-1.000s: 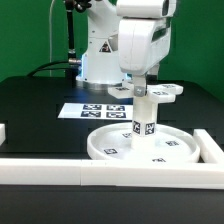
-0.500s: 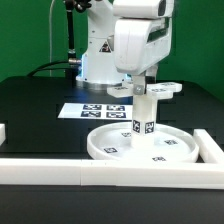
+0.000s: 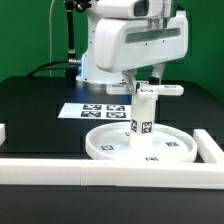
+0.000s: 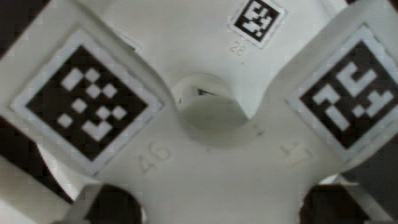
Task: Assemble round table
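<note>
Done: leg (image 3: 146, 112) stands upright on disc (image 3: 110, 148), under gripper (image 3: 146, 86).
Left: base (image 3: 166, 90), under gripper.
Gripper: closed on base.

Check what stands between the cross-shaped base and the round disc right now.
The short leg stands upright between them in the exterior view: its foot on the disc, the base at its top under the gripper.

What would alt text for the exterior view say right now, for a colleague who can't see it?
A white robot arm's end effector is at the top of a short white leg standing upright in the middle of a rimmed round disc on a black table. A lobed base sits on top of the leg, and the marker board lies behind; white rails border the front.
</note>
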{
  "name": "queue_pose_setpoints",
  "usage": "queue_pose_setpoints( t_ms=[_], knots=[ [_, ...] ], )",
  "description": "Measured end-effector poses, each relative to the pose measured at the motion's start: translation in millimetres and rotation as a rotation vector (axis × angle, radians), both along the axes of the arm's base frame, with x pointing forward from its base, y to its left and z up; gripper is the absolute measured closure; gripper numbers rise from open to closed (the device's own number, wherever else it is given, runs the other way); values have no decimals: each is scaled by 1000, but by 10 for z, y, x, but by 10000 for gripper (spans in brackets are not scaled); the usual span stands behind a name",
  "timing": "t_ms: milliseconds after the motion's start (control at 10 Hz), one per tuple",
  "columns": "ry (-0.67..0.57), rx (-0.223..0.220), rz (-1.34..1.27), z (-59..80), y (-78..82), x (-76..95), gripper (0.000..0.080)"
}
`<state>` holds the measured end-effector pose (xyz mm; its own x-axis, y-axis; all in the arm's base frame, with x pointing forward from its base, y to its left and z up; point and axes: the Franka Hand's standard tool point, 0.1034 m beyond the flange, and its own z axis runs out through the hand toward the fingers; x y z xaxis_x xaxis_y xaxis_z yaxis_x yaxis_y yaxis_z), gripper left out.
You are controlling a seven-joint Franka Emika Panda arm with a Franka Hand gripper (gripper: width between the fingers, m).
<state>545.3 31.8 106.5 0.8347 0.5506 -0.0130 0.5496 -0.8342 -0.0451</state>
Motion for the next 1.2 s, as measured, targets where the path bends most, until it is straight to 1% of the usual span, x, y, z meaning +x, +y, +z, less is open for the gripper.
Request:
queue_pose_setpoints(
  t_ms=[100,200,700,900,1100,1200],
  knots=[
    [7,15,-157,-3,-8,-6,357],
    [18,11,-270,-6,-9,-17,357],
    [33,-4,-633,-10,-1,-20,357],
    [27,27,-940,-15,12,-33,356],
    [46,44,-1195,-19,34,-41,356],
    [52,49,-1280,-21,38,-35,356]
  ],
)
